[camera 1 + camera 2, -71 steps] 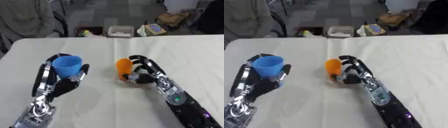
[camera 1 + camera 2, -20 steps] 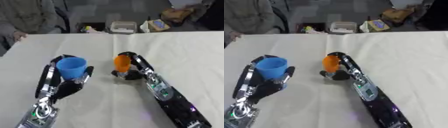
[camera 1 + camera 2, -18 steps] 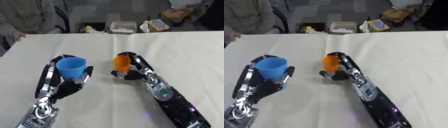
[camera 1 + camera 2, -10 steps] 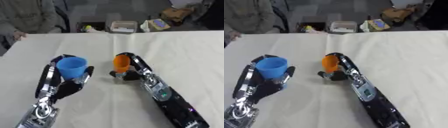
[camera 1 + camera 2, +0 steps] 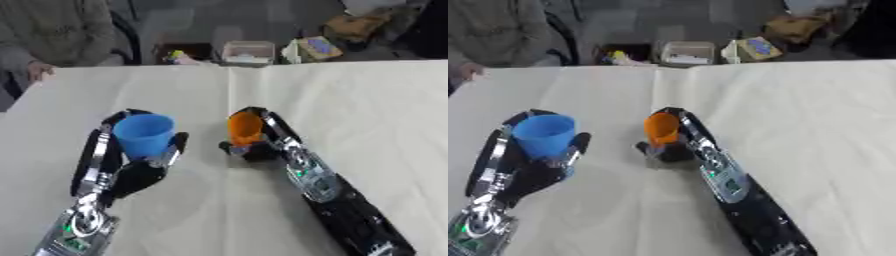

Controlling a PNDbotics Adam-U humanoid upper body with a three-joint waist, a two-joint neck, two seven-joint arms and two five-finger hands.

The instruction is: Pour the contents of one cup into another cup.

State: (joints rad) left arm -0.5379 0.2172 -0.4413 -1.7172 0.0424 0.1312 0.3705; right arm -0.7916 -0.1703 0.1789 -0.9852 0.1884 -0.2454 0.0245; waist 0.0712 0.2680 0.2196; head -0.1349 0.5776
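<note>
Spills could happen if the right hand (image 5: 262,145), curled around the orange cup (image 5: 245,128) in the middle of the picture, tips it before it is over the blue cup (image 5: 143,135) that the left hand (image 5: 131,167) hugs at the left

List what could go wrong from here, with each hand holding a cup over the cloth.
1. The orange cup in the right hand is narrower than the blue cup; if blue is poured into orange, it may overflow onto the white tablecloth.
2. The cups are held apart; tipping either before the rims meet would likely spill between them.
3. The left hand has its fingers around the blue cup's lower part, so the cup might slip when tilted.
</note>
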